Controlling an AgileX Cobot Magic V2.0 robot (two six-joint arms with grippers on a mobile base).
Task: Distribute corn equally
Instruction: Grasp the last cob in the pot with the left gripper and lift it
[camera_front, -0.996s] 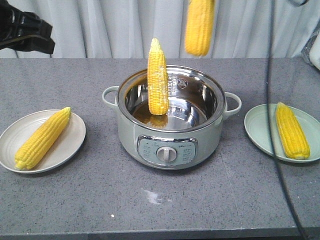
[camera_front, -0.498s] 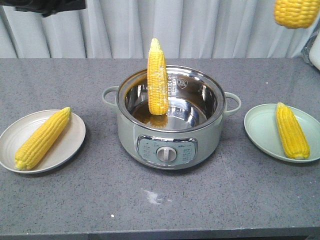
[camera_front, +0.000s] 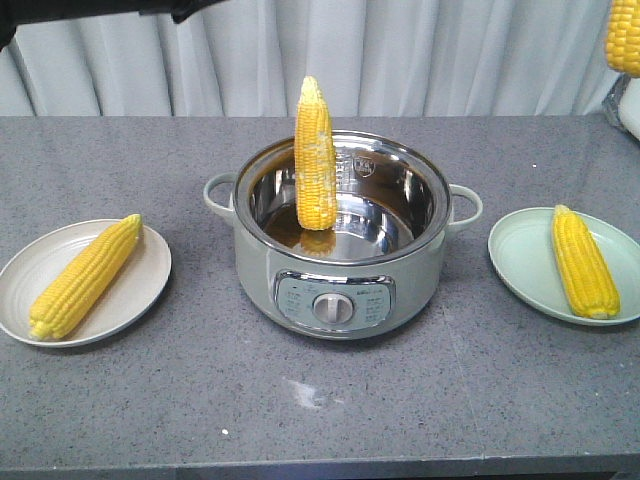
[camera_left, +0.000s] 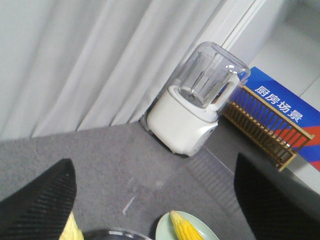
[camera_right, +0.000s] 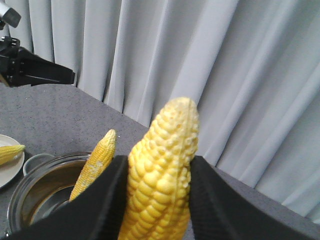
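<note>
Corn cob (camera_front: 625, 35) vertical in right jaws, blunt end downward

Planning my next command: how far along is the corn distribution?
Done: a first cob lies on the left plate, a second cob on the right plate. In hand: the right gripper is shut on the third cob, high at the right. Left: place it, then move the fourth cob standing in the pot; the left gripper is open, empty.
</note>
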